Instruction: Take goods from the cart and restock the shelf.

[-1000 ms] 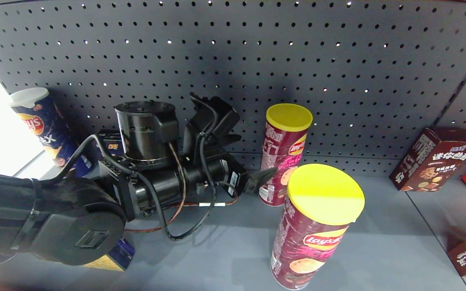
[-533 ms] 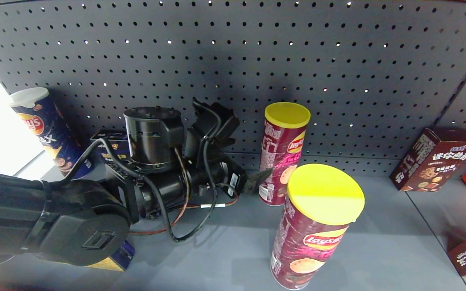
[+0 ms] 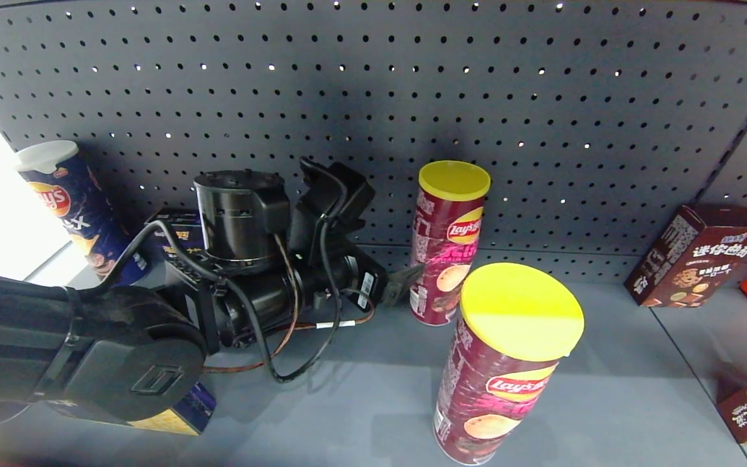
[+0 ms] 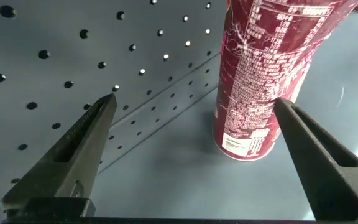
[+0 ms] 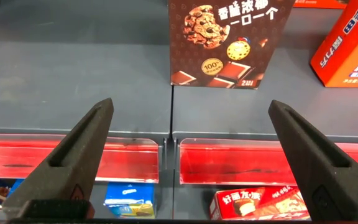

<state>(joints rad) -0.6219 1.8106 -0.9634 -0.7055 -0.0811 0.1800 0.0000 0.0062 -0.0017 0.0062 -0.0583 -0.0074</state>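
Brand logos sit on the near chip can (image 3: pixel 497 402), the far chip can (image 3: pixel 445 259) and the blue can (image 3: pixel 69 207). Large characters and a round seal mark the brown cookie box (image 5: pixel 229 43); white characters mark the orange box (image 5: pixel 353 43).

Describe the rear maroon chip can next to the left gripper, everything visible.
The rear can is a tall maroon tube, cardboard by its look, with a yellow lid shut on top and print plus a chip picture round its side. It stands upright on the grey shelf, near the pegboard, behind a matching can. The open left gripper is at its lower side; whether a finger touches it cannot be told.
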